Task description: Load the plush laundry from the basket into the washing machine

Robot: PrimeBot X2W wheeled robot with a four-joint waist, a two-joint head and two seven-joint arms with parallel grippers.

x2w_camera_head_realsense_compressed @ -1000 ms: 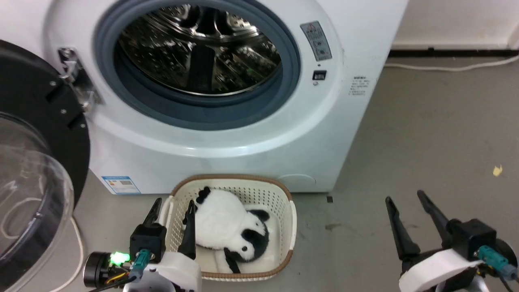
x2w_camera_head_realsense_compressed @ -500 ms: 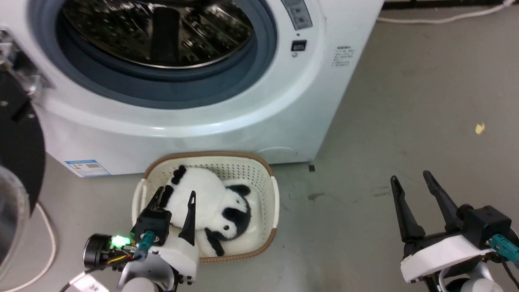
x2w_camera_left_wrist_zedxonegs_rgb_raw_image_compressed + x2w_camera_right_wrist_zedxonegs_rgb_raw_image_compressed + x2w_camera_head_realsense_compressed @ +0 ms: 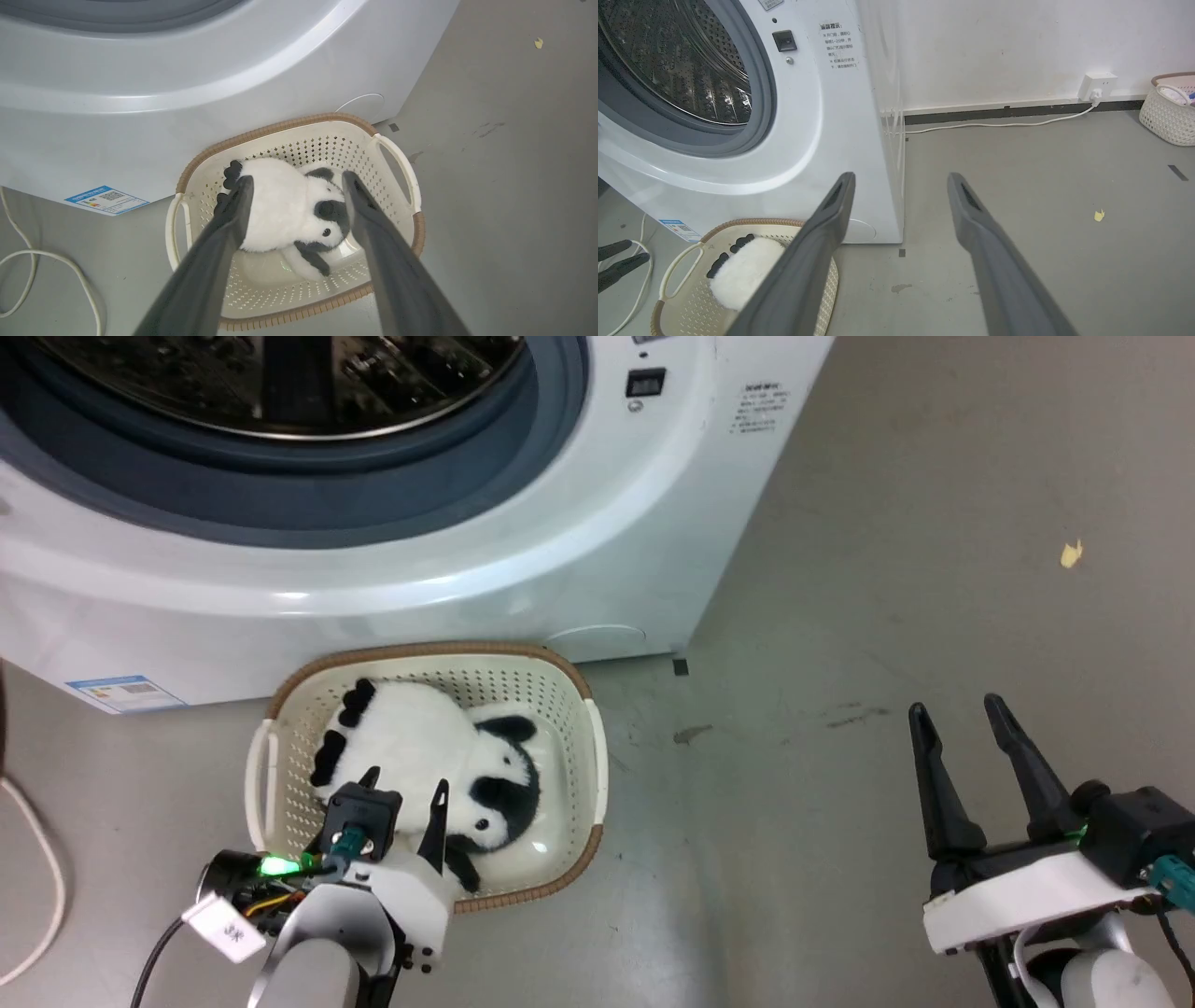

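Note:
The plush laundry (image 3: 425, 756), a fluffy black-and-white panda toy, lies in the cream basket (image 3: 579, 747) on the floor in front of the washing machine (image 3: 597, 495). My left gripper (image 3: 403, 788) hangs open just above the toy's near side, its fingers straddling the body in the left wrist view (image 3: 294, 179), where the plush laundry (image 3: 280, 205) and the basket (image 3: 397, 158) sit below. The drum (image 3: 677, 65) stands open. Over bare floor at the lower right, my right gripper (image 3: 959, 709) is open and holds nothing; in the right wrist view the toy's white back (image 3: 738, 275) shows.
A white cable (image 3: 37, 887) loops on the floor left of the basket. A second woven basket (image 3: 1167, 112) stands by the far wall near a wall socket (image 3: 1097, 84) with its cord. A small yellow scrap (image 3: 1070, 554) lies on the grey floor.
The head camera has tilted down and right, so the washer and basket slid up and left in the picture. My left gripper has moved over the toy, still open. The right gripper has shifted slightly.

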